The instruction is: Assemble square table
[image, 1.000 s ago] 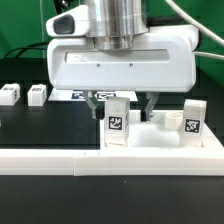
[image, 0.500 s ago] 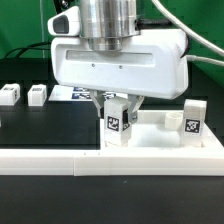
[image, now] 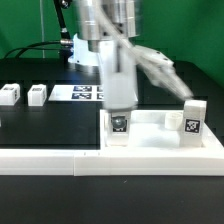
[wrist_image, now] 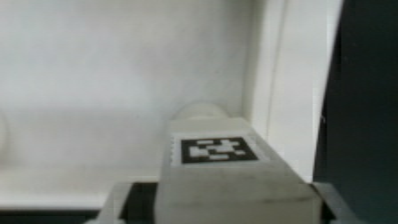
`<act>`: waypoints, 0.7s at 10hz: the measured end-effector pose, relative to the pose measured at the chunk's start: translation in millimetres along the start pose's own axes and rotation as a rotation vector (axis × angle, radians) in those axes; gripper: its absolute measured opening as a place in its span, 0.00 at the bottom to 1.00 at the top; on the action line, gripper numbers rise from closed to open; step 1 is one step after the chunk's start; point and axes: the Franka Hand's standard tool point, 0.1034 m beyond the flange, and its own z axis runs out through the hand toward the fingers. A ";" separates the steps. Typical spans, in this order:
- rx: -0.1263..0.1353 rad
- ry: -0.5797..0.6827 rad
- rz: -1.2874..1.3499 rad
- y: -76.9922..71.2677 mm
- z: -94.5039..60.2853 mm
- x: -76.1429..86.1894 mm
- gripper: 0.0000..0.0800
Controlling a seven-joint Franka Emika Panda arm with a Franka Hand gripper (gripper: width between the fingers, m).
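Since the earlier frame the pincer (image: 120, 106) has turned edge-on and shows blurred. It is clamped on the leg (image: 120, 128), which stands upright in the slab (image: 160, 142) corner at the exterior view's left, just inside the rim. Second leg (image: 192, 118) stands at the opposite corner. Bare desk (image: 50, 125) lies leftward.

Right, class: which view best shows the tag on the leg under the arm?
The wrist view: the leg is close up and its tag shows plainly against the square table. The exterior view shows that leg small, its tag dim and blurred.
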 end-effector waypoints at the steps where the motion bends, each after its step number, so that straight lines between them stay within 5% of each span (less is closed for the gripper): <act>1: -0.001 -0.010 0.049 -0.5 0.1 4.2 0.37; 2: -0.003 -0.008 0.071 0.8 1.5 2.5 0.37; 5: 0.008 0.008 -0.194 5.9 6.5 3.8 0.77; 7: -0.001 0.007 -0.575 10.9 7.2 3.1 0.80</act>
